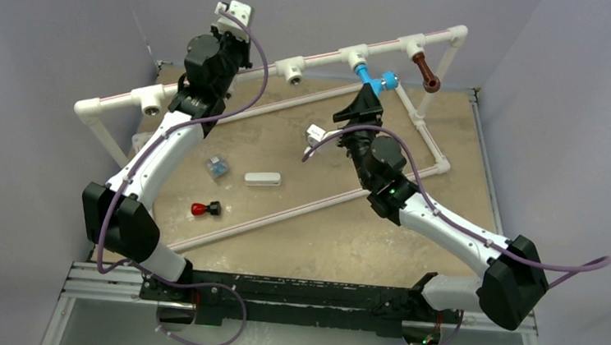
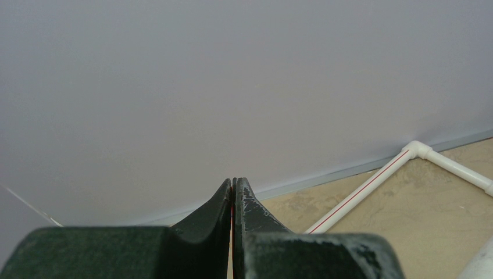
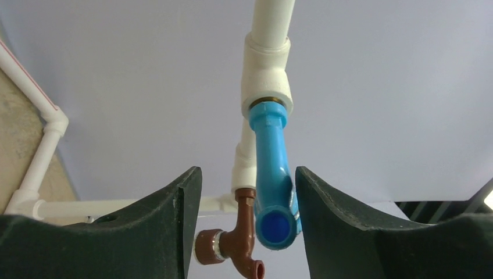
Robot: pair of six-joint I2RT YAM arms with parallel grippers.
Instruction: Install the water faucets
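The bright blue faucet hangs from a white tee on the raised back pipe. The dark brown faucet hangs from the tee further right. My right gripper is open just in front of the blue faucet. In the right wrist view the blue faucet stands between the spread fingers of my right gripper, close to the right one, with the brown faucet behind. My left gripper is raised near the back wall. In its wrist view it is shut and empty.
The white pipe frame rings the tan table. Two open tees sit on the back pipe. A white block, a small red and black part and a small bluish part lie on the table.
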